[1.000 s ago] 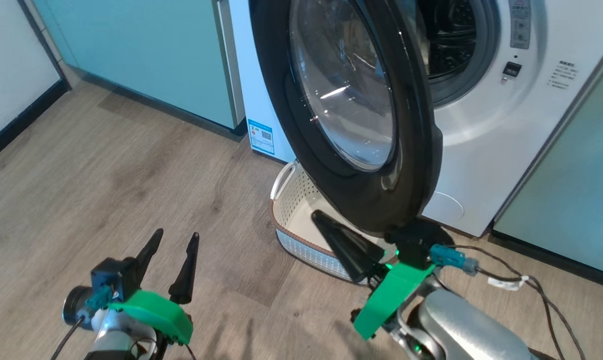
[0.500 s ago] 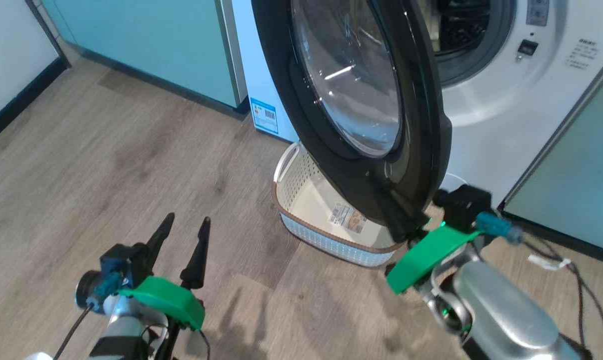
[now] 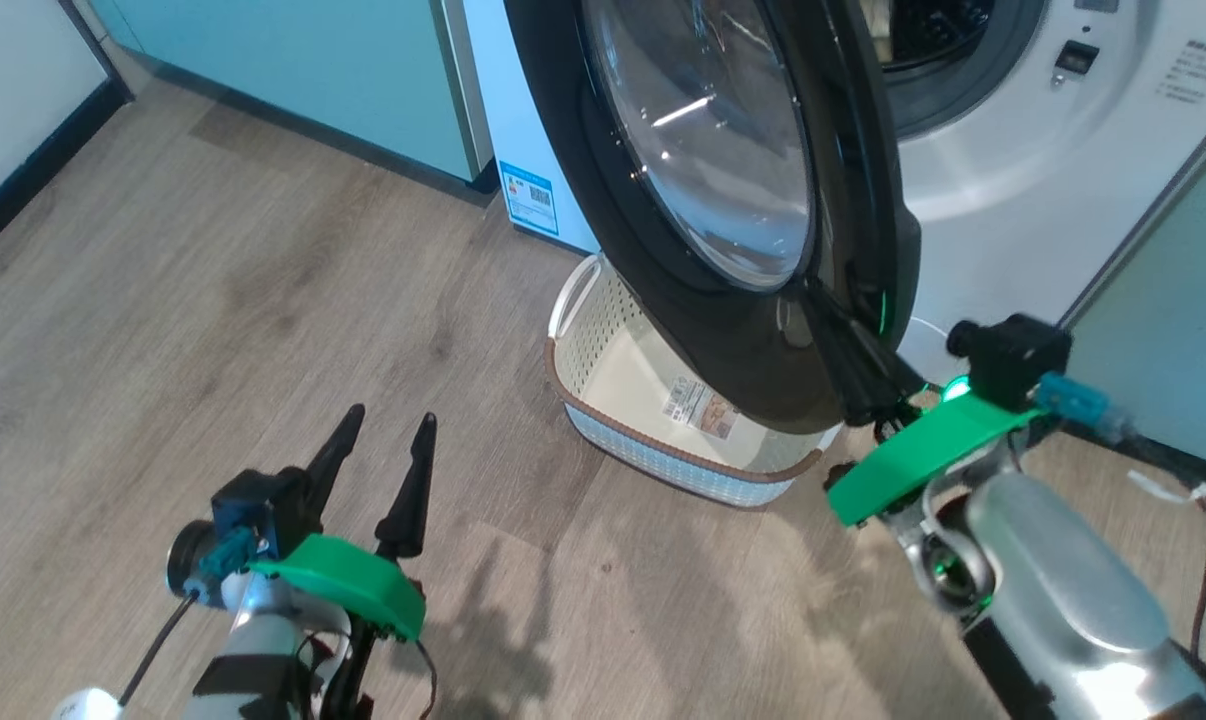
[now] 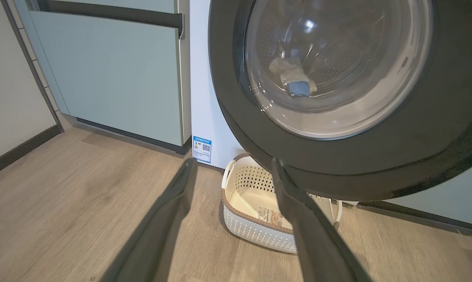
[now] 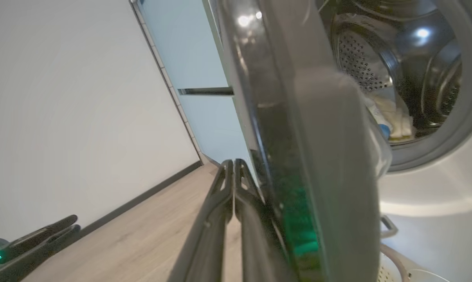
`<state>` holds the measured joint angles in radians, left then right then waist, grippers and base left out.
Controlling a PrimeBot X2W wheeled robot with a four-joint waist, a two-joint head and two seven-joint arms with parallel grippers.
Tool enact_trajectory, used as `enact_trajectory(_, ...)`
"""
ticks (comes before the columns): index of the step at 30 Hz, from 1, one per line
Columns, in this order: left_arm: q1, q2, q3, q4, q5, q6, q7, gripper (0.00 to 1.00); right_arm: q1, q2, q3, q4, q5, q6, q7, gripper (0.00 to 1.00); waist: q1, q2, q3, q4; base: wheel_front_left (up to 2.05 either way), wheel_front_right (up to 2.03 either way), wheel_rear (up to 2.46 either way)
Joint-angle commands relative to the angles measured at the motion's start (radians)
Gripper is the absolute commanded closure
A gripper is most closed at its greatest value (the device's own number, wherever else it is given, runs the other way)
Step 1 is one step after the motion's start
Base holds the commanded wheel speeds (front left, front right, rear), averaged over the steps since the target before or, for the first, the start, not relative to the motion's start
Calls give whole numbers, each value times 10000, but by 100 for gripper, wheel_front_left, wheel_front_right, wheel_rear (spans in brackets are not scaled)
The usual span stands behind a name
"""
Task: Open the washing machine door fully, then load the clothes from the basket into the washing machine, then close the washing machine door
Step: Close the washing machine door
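At lower edge of washing machine door (image 3: 743, 370), right tool (image 3: 815, 296) clenched, empty; left tool (image 3: 391, 418) released above floor (image 3: 213, 250); clothes (image 5: 394, 117) inside drum (image 5: 357, 55).

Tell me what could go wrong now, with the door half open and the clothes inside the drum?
1. The shut right fingers lie against the washing machine door near its edge; a push might make them slide off.
2. The clothes sit close to the grey opening rim, so the closing door may pinch them.
3. The basket stands under the door; the right arm could knock it.
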<state>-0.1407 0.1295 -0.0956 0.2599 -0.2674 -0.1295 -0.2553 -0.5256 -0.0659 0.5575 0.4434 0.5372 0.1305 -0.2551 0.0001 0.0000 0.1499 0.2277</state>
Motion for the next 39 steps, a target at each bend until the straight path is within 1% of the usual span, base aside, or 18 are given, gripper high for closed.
enact_trajectory(1, -503, 84, 371, -373, -67, -12, -65, 0, -496, 155, -123, -294, 90, 2, -67, 100, -1, 0, 73, -15, 0, 0, 0)
enact_trajectory(6, -558, 1, 397, -392, -46, -12, -65, 0, -754, 156, -541, -319, 278, 2, -67, 100, -1, 0, 261, -65, 0, 0, 0)
enact_trajectory(10, -629, -54, 395, -416, -30, -12, -65, 0, -977, 156, -768, -180, 179, 2, -67, 100, -1, 0, 425, -100, 0, 0, 0)
enact_trajectory(24, -1024, -177, 344, -531, 8, -12, -65, 0, -2260, 156, -2300, 799, -426, 2, -67, 100, -1, 0, 1190, -246, 0, 0, 0)
enact_trajectory(30, -1229, -215, 273, -611, 14, -12, -65, 0, -2892, 152, -2978, 1370, -327, 2, -67, 100, -1, 0, 1541, -263, 0, 0, 0)
enact_trajectory(34, -1373, -274, 222, -672, 9, -12, -65, 0, -3384, 51, -3264, 1691, -397, 2, -67, 100, -1, 0, 1779, -227, 0, 0, 0)
enact_trajectory(39, -1549, -353, 143, -702, 5, -12, -65, 0, -4037, -188, -3700, 2238, -154, 2, -67, 100, -1, 0, 2082, -123, 0, 0, 0)
